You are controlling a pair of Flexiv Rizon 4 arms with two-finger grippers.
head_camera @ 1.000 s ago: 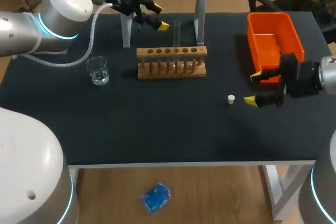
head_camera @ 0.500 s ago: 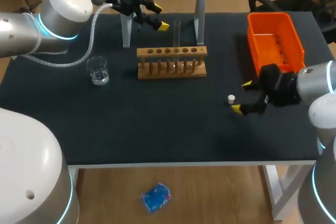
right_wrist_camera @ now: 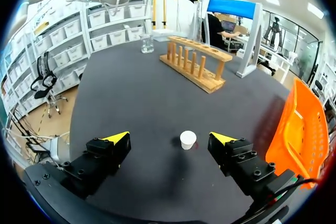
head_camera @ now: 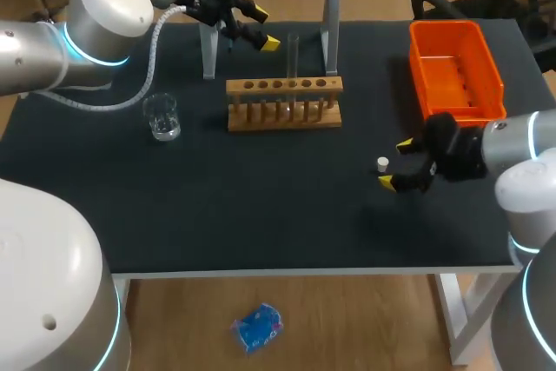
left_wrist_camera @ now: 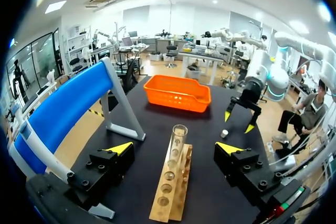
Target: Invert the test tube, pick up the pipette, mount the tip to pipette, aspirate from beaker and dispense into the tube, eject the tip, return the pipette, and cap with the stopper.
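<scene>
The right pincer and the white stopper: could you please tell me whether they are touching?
Apart. The right wrist view shows the stopper between the open right pincer's fingers, with bare table on both sides.

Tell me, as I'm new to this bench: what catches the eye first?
The bright orange bin at the far right of the black table stands out most. Mid-table stands a wooden test tube rack holding one upright glass test tube, and a small white stopper lies by the yellow tips of the open right gripper.
</scene>
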